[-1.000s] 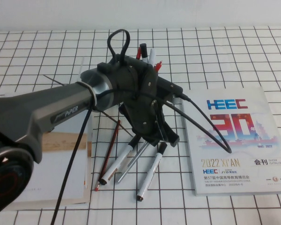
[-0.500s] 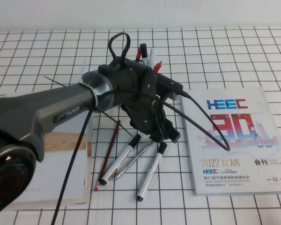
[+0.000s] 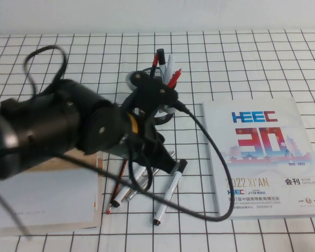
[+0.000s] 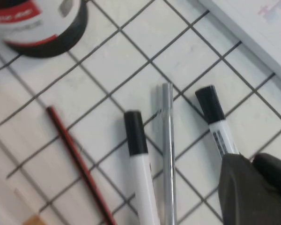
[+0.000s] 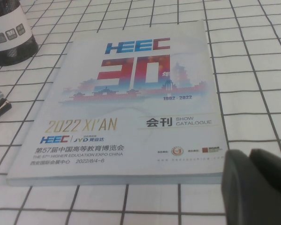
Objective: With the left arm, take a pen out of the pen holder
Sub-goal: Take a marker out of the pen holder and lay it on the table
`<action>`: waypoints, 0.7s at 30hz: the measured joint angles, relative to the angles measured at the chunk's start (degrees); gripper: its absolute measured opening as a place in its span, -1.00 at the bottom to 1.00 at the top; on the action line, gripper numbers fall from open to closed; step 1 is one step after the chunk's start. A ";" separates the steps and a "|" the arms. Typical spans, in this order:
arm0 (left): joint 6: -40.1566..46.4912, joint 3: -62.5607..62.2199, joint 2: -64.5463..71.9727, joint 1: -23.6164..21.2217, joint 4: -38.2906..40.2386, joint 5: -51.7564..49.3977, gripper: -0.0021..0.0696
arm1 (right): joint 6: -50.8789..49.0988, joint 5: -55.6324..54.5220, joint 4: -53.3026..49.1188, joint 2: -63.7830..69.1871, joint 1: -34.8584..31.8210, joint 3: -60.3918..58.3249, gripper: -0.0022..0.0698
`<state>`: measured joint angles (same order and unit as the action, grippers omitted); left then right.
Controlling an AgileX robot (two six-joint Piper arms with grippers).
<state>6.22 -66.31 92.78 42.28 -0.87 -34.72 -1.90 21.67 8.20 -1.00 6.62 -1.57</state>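
Your left pincer [image 4: 251,164], narrow and empty, hovers over pens [image 4: 136,145] out on the bench [image 3: 241,63]; holder [image 4: 61,33] holds more; right pincer [image 5: 253,161] by booklet [image 5: 131,93], state unclear.

The white table [image 3: 283,63] carries a black grid; the markers [image 4: 141,171] are white, black-capped.

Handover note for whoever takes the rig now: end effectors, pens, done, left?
Left end effector: shut, apparently empty, low over one marker.
Right end effector: parked by the catalogue's near corner.
Pen holder upright, pens inside.
Done: two markers, silver pen, red pencil lie on the table.
Left: probably just lift the left end effector clear.
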 joint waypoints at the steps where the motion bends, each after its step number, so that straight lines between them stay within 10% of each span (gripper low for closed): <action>1: -1.32 2.40 -2.64 0.00 -0.28 0.95 -0.88 | 0.00 0.00 0.00 0.00 0.00 0.00 -0.98; 21: -9.45 27.32 -47.05 0.00 -4.57 10.08 -0.94 | 0.00 0.00 0.00 0.00 0.00 0.00 -0.98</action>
<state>-3.23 -38.99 45.73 42.28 -5.44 -24.64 -1.90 21.67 8.20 -1.00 6.62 -1.57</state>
